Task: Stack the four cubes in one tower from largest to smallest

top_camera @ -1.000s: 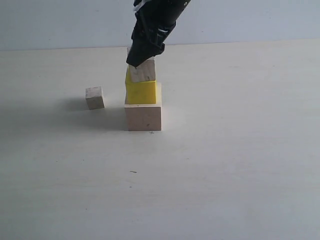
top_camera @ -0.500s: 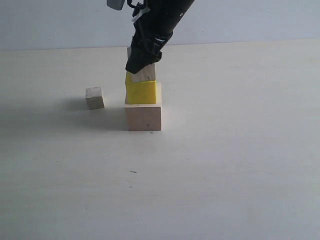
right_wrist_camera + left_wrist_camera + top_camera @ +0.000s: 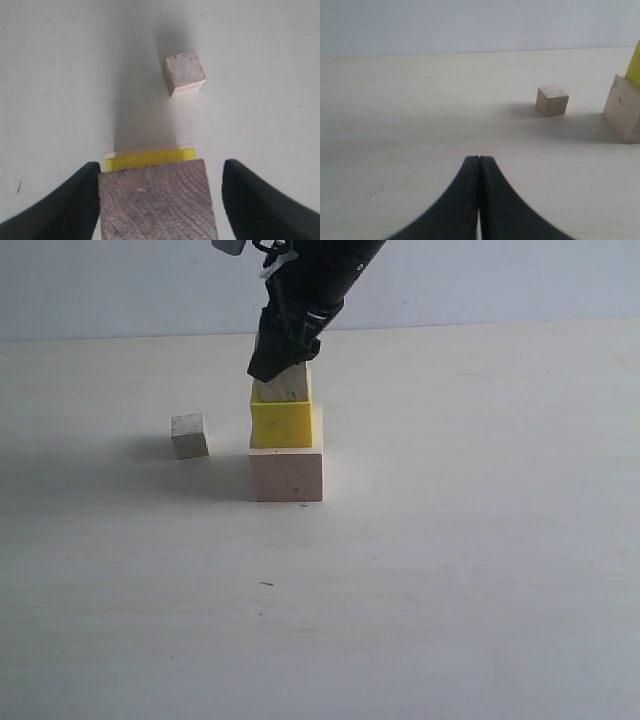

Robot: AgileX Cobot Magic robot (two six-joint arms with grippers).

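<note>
The large pale wood cube (image 3: 287, 475) stands on the table with the yellow cube (image 3: 281, 423) on top of it. On the yellow cube rests the medium wood cube (image 3: 285, 388), level. My right gripper (image 3: 274, 366) comes down from above and straddles it, open. In the right wrist view the medium cube (image 3: 157, 200) touches one finger and a gap shows at the other, with the yellow cube (image 3: 150, 160) under it. The tiny cube (image 3: 189, 435) sits alone to the left of the stack. My left gripper (image 3: 479, 159) hovers over bare table, shut and empty, short of the tiny cube (image 3: 552, 99).
The pale table (image 3: 450, 570) runs back to a light wall (image 3: 500, 280). In the left wrist view the large cube (image 3: 624, 112) and a sliver of the yellow cube (image 3: 635, 65) show at the picture's edge. A small dark speck (image 3: 266, 584) lies in front of the stack.
The medium cube was already resting on the yellow cube; it has only shifted slightly to the left. The right arm shifted slightly. The left gripper and the tiny cube are unmoved.
</note>
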